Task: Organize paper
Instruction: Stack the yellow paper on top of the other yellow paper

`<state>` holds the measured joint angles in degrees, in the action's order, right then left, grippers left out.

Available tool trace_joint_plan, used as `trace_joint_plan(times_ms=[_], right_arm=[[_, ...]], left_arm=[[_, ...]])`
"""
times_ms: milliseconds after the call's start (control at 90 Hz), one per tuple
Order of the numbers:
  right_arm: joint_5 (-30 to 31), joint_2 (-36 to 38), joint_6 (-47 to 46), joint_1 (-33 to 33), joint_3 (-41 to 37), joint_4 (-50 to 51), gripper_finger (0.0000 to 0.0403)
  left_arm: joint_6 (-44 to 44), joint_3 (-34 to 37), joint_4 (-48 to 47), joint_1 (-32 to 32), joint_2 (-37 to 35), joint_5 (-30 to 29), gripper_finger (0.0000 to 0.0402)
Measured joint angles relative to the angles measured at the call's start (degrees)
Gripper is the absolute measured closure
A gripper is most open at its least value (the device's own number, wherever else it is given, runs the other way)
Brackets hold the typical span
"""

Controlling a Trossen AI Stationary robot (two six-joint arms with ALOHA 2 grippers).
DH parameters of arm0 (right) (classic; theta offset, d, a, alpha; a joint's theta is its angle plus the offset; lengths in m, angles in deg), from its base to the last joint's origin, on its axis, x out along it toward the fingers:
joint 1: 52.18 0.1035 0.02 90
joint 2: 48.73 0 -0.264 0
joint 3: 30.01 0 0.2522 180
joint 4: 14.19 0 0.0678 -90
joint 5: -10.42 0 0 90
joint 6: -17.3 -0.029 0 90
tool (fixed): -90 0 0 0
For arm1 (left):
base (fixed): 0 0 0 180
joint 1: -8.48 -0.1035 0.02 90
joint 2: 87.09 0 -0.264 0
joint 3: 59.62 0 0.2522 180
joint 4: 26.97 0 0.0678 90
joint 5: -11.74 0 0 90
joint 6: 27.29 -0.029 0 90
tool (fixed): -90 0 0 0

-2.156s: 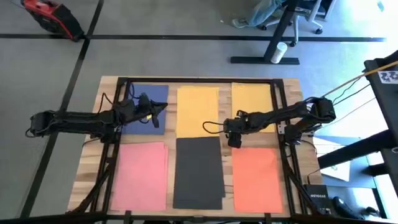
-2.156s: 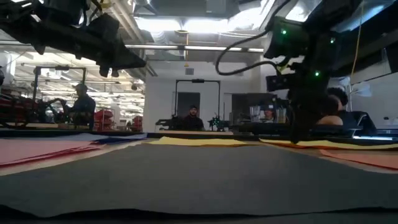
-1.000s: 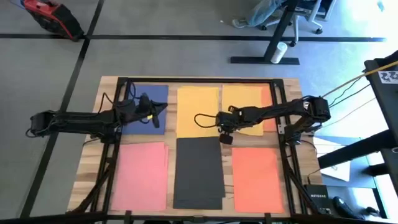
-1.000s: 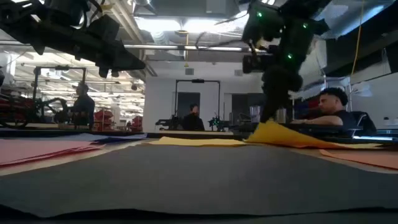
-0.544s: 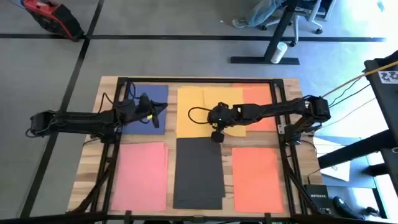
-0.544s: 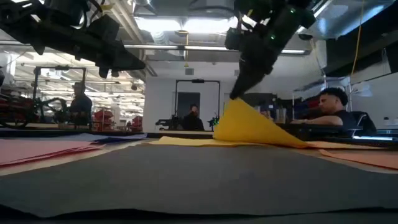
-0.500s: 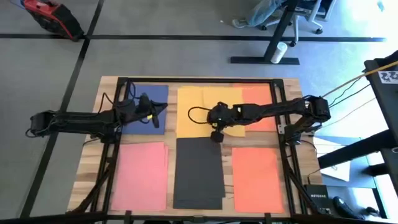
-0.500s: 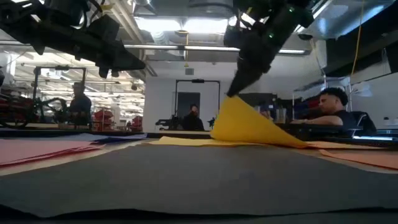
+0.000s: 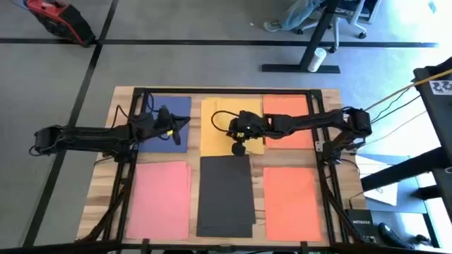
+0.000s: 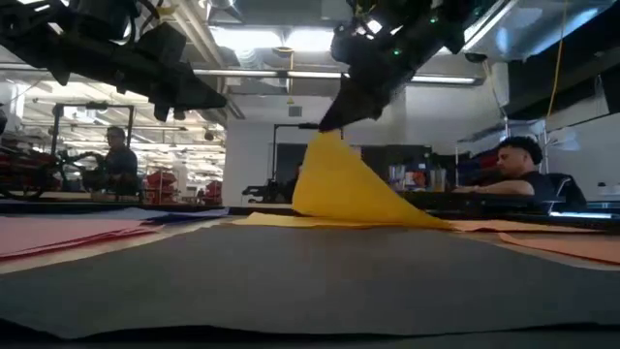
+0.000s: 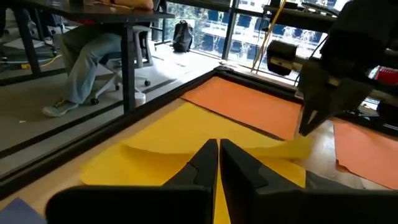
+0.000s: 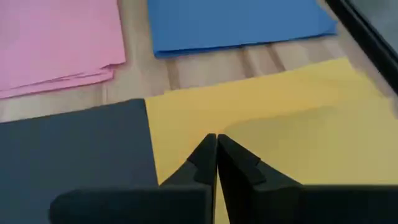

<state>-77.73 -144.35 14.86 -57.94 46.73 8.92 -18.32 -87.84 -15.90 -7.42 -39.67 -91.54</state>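
Yellow paper sheet [image 10: 339, 189] hangs pinched by its corner in the right gripper [image 9: 239, 149] fingers above the table's [image 9: 192, 158] yellow stack — light, floppy, best gripped at an edge; the left gripper [image 9: 185, 121] fingers are closed, empty.

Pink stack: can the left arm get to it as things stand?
Probably yes. The left gripper hangs shut over the blue paper; the pink stack lies just beside it, uncovered, nothing between.
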Motion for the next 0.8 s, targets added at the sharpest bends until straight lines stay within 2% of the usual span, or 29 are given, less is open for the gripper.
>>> trace_joint_plan(times_ms=[378, 567, 800], right_arm=[[-2.56, -10.0, 2.89, 0.09, 11.99, 0.88, 0.0403], [-4.46, -13.43, 2.84, 0.13, 14.75, 1.24, 0.0403], [-4.39, -14.35, 2.52, 0.13, 15.24, 0.61, 0.0403]], left_arm=[[0.0, -0.02, -0.21, -0.02, -0.01, -0.01, 0.04], [0.0, -0.02, -0.24, -0.02, -0.02, 0.0, 0.04], [-0.13, -0.02, -0.26, -0.02, -0.02, -0.01, 0.04]])
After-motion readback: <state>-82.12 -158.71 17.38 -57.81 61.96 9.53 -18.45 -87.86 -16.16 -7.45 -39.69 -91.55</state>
